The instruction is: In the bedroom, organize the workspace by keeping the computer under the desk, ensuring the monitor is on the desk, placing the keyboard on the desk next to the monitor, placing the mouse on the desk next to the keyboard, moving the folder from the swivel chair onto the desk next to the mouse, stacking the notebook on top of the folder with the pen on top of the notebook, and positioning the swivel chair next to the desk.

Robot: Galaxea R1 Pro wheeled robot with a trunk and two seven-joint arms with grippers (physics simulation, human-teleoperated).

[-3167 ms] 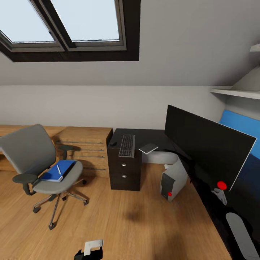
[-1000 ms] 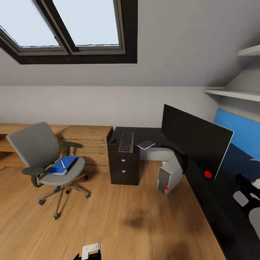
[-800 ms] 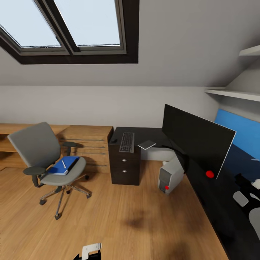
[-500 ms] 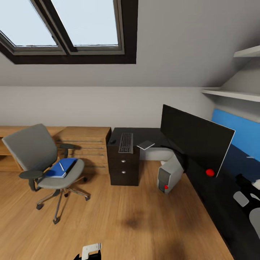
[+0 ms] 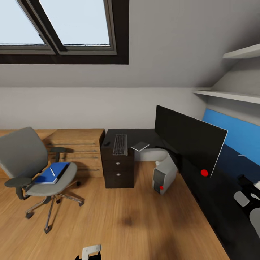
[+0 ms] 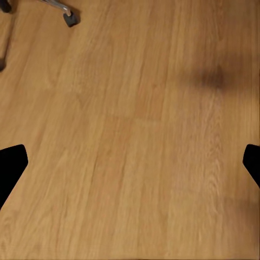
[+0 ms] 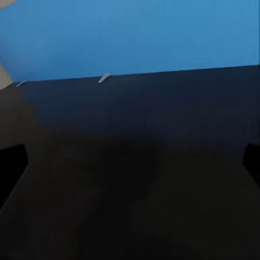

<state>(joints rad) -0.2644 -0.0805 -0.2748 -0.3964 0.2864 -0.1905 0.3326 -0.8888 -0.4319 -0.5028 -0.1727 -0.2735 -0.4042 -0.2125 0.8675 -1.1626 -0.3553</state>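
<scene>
The swivel chair [image 5: 30, 166] stands on the wooden floor at the left, apart from the desk [image 5: 144, 134]. On its seat lies the blue folder [image 5: 47, 175] with the white pen [image 5: 52, 171] on top. The desk holds the keyboard [image 5: 120, 144], the mouse [image 5: 107, 143] at its left, the pale notebook [image 5: 140, 146] at its right and the wide monitor [image 5: 187, 139]. Under the desk stands the computer [image 5: 164, 175]. My left gripper [image 6: 130, 168] hangs open over bare floor. My right gripper [image 7: 130, 162] is open above the black desk top [image 7: 162, 119].
A light wooden drawer chest [image 5: 77, 144] sits between chair and desk. The dark drawer unit [image 5: 118, 171] is below the keyboard. A blue wall panel [image 5: 231, 133] and shelves [image 5: 231, 95] are behind the desk's right wing. A chair caster [image 6: 69, 19] lies ahead of the left gripper.
The whole picture has slid left and the furniture looks a little farther off than three seconds ago, so the camera moved. The chair, folder and desk items keep their places.
</scene>
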